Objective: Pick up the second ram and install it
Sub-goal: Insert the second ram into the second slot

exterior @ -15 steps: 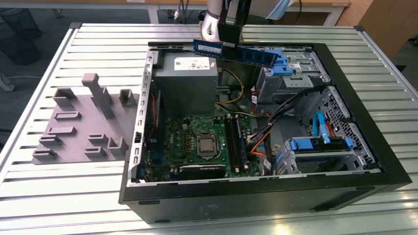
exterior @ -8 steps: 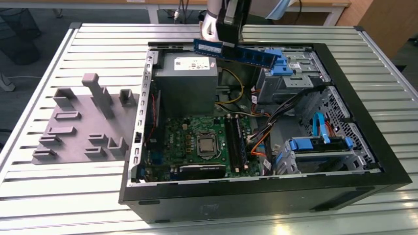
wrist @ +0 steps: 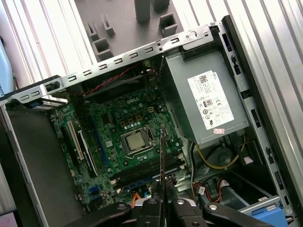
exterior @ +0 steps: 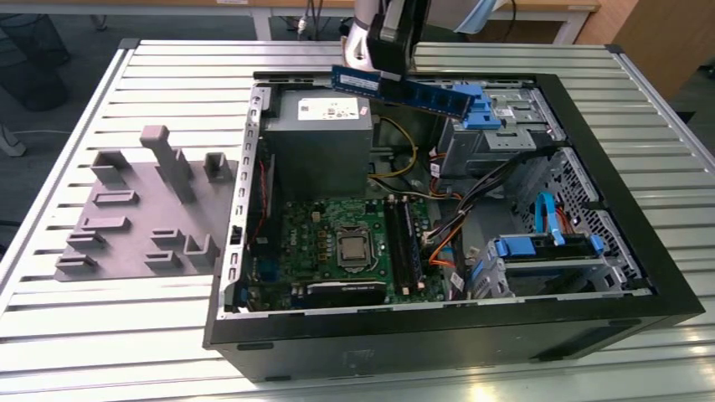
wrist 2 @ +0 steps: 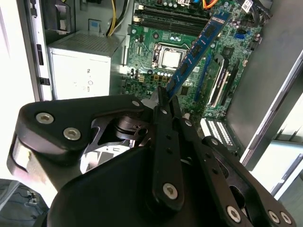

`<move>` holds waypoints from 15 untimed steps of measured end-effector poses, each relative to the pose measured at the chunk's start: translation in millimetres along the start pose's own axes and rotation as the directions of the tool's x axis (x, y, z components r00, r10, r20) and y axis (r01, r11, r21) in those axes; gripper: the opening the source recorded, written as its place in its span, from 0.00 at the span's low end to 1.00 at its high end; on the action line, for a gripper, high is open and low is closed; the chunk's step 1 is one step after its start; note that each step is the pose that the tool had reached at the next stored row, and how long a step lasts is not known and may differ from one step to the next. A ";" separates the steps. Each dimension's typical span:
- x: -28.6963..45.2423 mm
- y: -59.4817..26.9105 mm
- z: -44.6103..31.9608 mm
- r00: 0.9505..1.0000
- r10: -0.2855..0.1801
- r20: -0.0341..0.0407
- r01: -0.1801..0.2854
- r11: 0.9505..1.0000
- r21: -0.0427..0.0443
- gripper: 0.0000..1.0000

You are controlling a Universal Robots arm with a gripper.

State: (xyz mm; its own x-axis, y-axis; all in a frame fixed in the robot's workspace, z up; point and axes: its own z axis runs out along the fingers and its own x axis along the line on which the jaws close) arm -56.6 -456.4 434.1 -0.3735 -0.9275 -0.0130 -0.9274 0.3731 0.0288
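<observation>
My gripper (exterior: 386,77) is shut on the second ram (exterior: 404,89), a long blue stick with black chips. It hangs in the air, roughly level, above the far end of the open computer case (exterior: 625,276), over the power supply and drive cage. In the second wrist view the ram (wrist 2: 199,45) sticks out from between my fingertips (wrist 2: 163,106) toward the green motherboard (wrist 2: 156,38). In the first wrist view the ram (wrist: 162,156) is edge-on as a thin dark line above the memory slots (wrist: 142,172). The slots lie beside the processor socket (exterior: 353,248), well below the stick.
A grey power supply (exterior: 318,138) fills the case's far corner. Blue drive brackets (exterior: 547,247) and loose cables (exterior: 447,226) sit on the exterior view's right. A grey plastic tray with upright blocks (exterior: 134,218) lies on the slatted table (exterior: 112,335) to the case's left.
</observation>
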 end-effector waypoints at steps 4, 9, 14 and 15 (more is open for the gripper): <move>0.0 0.0 0.0 1.000 0.022 0.001 -0.022 1.000 0.000 0.14; 0.0 0.0 0.0 0.999 0.053 0.001 -0.053 0.999 0.001 0.14; 0.0 0.0 0.1 0.996 0.084 0.002 -0.084 0.996 0.001 0.14; 0.0 0.0 0.1 0.996 0.089 0.003 -0.089 0.996 0.001 0.14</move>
State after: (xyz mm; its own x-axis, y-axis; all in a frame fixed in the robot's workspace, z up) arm -56.6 -456.4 434.0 -0.4550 -0.8904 -0.0130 -0.8903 0.4545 0.0288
